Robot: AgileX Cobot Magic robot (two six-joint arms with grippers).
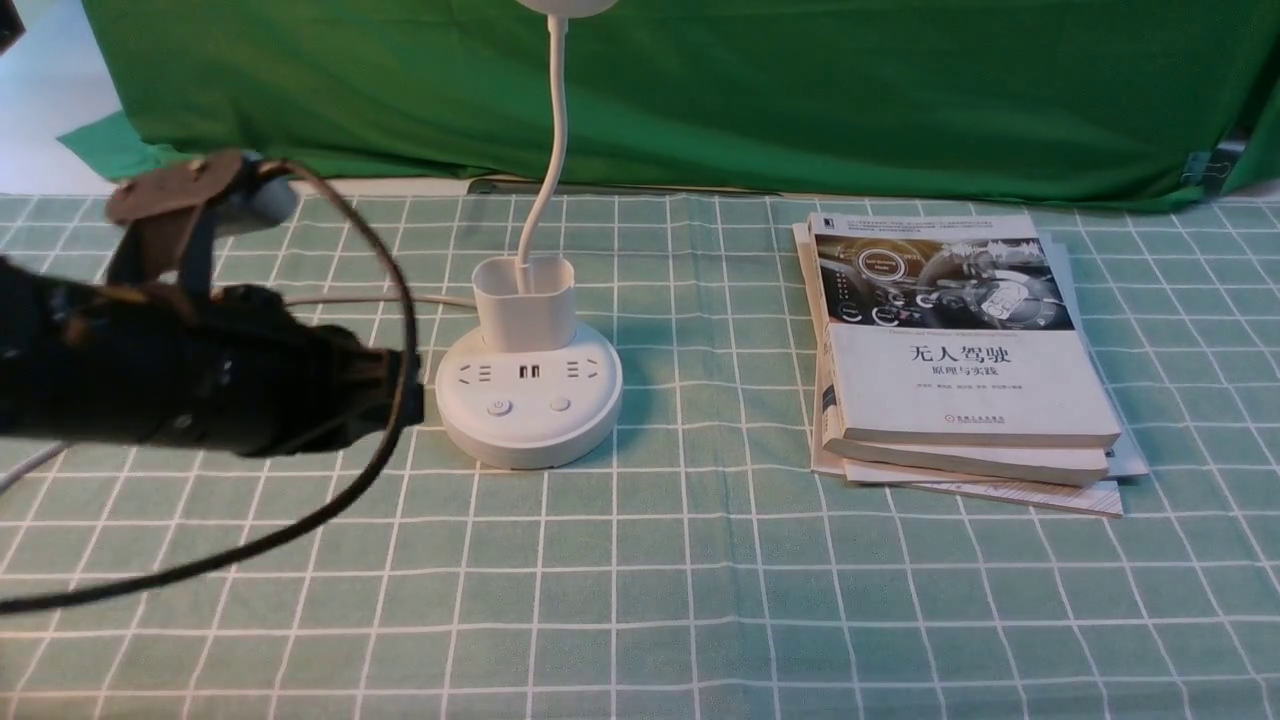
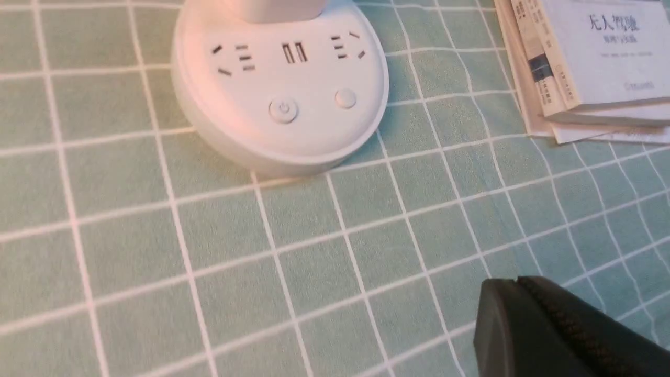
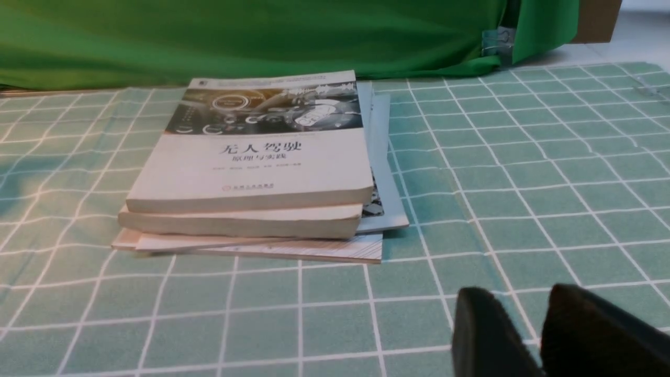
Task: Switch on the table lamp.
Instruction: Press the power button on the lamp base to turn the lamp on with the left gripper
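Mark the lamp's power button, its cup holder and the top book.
power button [image 2: 283, 110]: left wrist view, centre of the round button with the power symbol.
cup holder [image 1: 524, 305]: front view, its front wall.
top book [image 1: 965, 398]: front view, white lower part of the cover.

1. A stack of books lies flat on the checked tablecloth, close to the surface's far edge.
2. The top book has a pale cover with a dark picture band and a Chinese title; thinner ones jut out beneath it.
3. A green drape hangs along that far edge.
4. The right gripper shows two dark fingers, their tips narrowly parted, well apart from the books.
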